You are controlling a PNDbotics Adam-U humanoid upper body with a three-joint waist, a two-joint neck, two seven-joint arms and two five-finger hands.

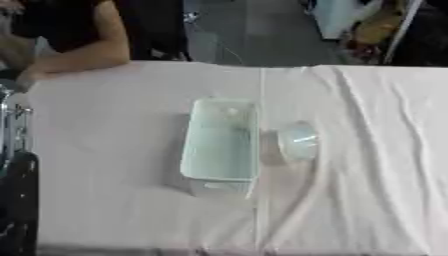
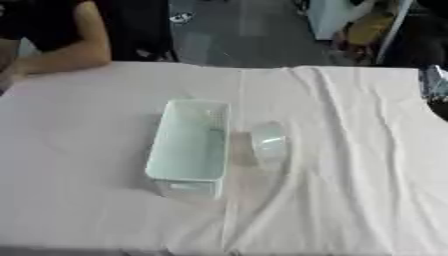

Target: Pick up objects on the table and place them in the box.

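The box (image 1: 220,146) sat mid-surface (image 1: 376,200), long side running away from me, seemingly empty; a small clear cup-like thing (image 1: 297,142) stood just beside its right wall, likely set close for a short lift; my left arm showed dark at the left edge, my fingers nowhere visible; their state I couldn't tell.

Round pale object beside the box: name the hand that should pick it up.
Right, probably. The round object lies by the box's right side, so the box stands between it and the left arm at the left edge. From the right, only cloth lies in the way.
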